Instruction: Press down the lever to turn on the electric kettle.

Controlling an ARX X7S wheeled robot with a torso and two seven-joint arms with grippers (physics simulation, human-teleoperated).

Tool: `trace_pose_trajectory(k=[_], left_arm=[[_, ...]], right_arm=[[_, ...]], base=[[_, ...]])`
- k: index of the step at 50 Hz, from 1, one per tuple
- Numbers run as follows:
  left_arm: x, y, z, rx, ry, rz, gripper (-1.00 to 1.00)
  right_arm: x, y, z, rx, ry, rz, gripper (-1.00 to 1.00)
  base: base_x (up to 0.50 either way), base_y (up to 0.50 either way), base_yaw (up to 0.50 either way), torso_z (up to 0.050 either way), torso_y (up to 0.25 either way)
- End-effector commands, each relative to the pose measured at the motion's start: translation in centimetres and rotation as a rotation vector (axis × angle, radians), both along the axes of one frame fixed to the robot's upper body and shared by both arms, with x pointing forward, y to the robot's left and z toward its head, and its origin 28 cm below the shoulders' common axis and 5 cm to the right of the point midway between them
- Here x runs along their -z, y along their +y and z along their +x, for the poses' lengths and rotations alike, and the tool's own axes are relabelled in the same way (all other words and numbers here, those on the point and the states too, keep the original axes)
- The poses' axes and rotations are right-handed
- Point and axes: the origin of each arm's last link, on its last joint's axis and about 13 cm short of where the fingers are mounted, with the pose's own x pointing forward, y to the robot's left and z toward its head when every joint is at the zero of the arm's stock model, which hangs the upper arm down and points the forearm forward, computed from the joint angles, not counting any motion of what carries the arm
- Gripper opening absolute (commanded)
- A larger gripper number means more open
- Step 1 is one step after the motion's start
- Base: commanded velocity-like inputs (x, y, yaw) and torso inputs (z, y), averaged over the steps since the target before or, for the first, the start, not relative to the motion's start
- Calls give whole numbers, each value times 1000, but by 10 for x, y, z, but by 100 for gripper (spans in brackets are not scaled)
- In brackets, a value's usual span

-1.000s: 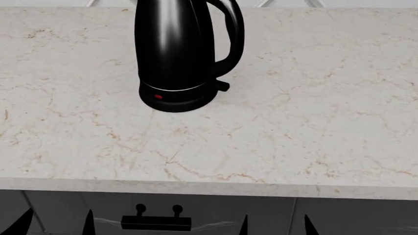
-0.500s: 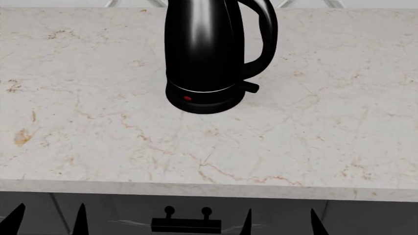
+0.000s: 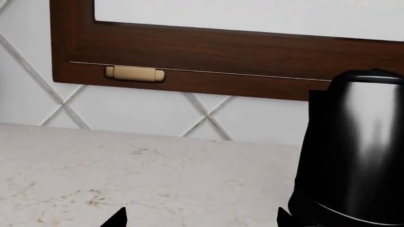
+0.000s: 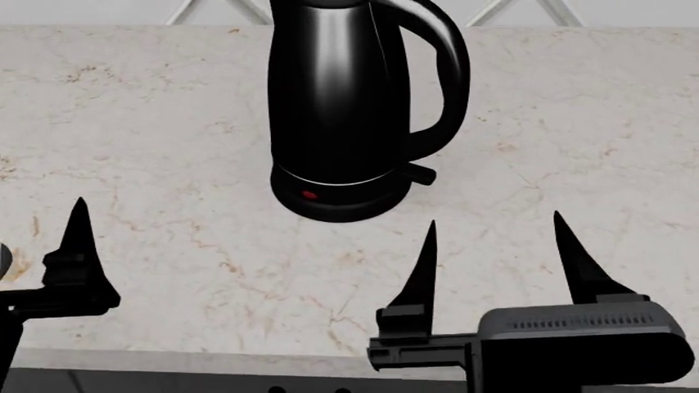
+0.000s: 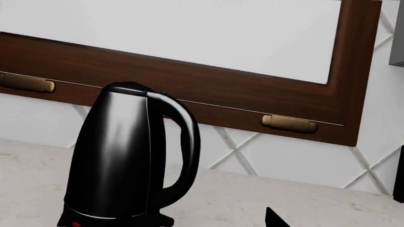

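Left wrist view: the electric kettle [image 3: 353, 151] fills the 4 o'clock part of the frame, standing on the marble counter [image 3: 139, 184] under a brown cabinet frame [image 3: 189, 52]. Only two dark fingertips [image 3: 117, 218] of this gripper poke in at 6 o'clock, set apart, nothing between them. The lever is not visible here.

Head view: the kettle stands upright toward 12 o'clock, its handle [image 4: 446, 78] to the 3 o'clock side, and the lever [image 4: 421, 173] juts from the base just under the handle's lower end. The right gripper [image 4: 493, 250] hovers at 5 o'clock, jaws spread wide and empty; the lever lies toward 11 o'clock from its inner fingertip, near but apart. The left gripper [image 4: 78, 246] shows one finger at 8 o'clock; from this view alone its spread cannot be told.

Right wrist view: the kettle sits at 8 o'clock, and the lever's spot falls at the frame edge, unclear.

This looks like the approach step, nothing pressed yet. The next move likely calls for bringing one right fingertip over the lever and pushing down.
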Motion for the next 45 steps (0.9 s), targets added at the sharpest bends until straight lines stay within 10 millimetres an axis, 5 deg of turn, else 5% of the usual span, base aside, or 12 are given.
trace_pose_trajectory(k=[1,12,23,24,29,40,45], left_arm=[[-17,4,6,-7,-15,-9,100],[-6,5,12,-22,-1,-12,100],[-6,8,11,-31,-5,-12,100],[-4,8,12,-33,-3,-10,100],[-4,9,17,-45,5,-14,100],[0,12,15,-52,-1,-12,100],[-5,14,11,-54,-13,-11,100]], right_arm=[[-11,-3,3,-16,16,-11,100],[1,-22,6,28,75,56,100],[10,-32,8,39,147,71,100],[12,-34,9,45,141,70,-100],[16,-42,19,46,165,106,-100],[3,-51,100,-66,287,204,-100],[15,-42,114,-148,350,220,-100]], base=[[500,0,0,0,0],[473,0,0,0,0],[31,0,0,0,0],[0,0,0,0,0],[0,0,0,0,0],[0,0,0,0,0],[0,0,0,0,0]])
